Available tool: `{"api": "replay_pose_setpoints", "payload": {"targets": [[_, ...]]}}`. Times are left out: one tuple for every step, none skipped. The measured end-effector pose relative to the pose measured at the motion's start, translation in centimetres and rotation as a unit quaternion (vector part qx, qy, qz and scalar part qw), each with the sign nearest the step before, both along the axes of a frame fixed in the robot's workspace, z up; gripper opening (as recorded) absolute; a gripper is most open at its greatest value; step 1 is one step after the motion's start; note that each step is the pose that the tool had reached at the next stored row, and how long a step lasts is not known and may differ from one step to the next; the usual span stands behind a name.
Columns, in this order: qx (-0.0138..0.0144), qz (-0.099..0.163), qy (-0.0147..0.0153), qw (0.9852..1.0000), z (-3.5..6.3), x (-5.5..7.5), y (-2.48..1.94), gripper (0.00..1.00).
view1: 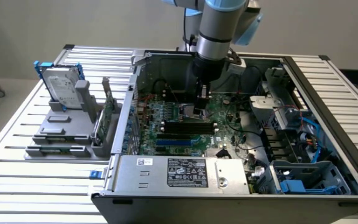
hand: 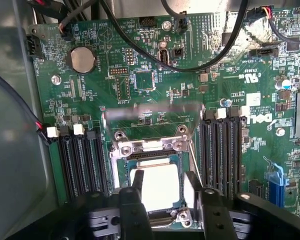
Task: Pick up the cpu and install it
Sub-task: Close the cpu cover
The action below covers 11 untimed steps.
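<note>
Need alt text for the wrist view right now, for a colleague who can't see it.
The gripper straddles the cpu, which sits in the metal-framed socket on the green motherboard. Black memory slots flank the socket on both sides.

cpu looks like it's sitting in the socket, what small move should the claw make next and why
Probably a short straight lift. In the wrist view the small square silvery-topped cpu lies flat inside the metal-framed socket on the green motherboard, and the claw has its fingers either side of the chip. Whether they touch it, I cannot tell, so rising vertically avoids dragging it.
</note>
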State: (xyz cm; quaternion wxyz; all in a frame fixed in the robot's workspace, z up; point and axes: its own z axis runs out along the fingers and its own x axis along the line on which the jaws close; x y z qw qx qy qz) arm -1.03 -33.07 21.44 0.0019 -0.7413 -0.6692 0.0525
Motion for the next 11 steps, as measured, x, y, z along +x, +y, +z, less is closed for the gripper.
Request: {"api": "replay_pose_setpoints", "payload": {"targets": [[0.0000, 0.000, -0.0001, 1.0000, 0.04, 0.00, 0.00, 0.40], [0.0000, 0.000, -0.0001, 1.0000, 0.10, 0.00, 0.00, 0.40], [0.0000, 0.000, -0.0002, 1.0000, 0.18, 0.00, 0.00, 0.28], [0.0001, 0.000, -0.0003, 1.0000, 0.24, 0.00, 0.00, 0.28], [0.0001, 0.000, -0.0005, 1.0000, 0.27, 0.00, 0.00, 0.22], [0.0002, 0.000, -0.0010, 1.0000, 0.27, 0.00, 0.01, 0.22], [0.0003, 0.000, -0.0018, 1.0000, 0.27, 0.00, 0.01, 0.16], [0.0002, 0.000, -0.0032, 1.0000, 0.28, 0.00, 0.00, 0.11], [0.0001, 0.000, -0.0056, 1.0000, 0.28, 0.00, 0.00, 0.11], [0.0001, 0.001, -0.0086, 1.0000, 0.28, 0.00, 0.00, 0.11], [0.0001, 0.001, -0.0120, 0.9999, 0.27, 0.01, 0.00, 0.11]]}}
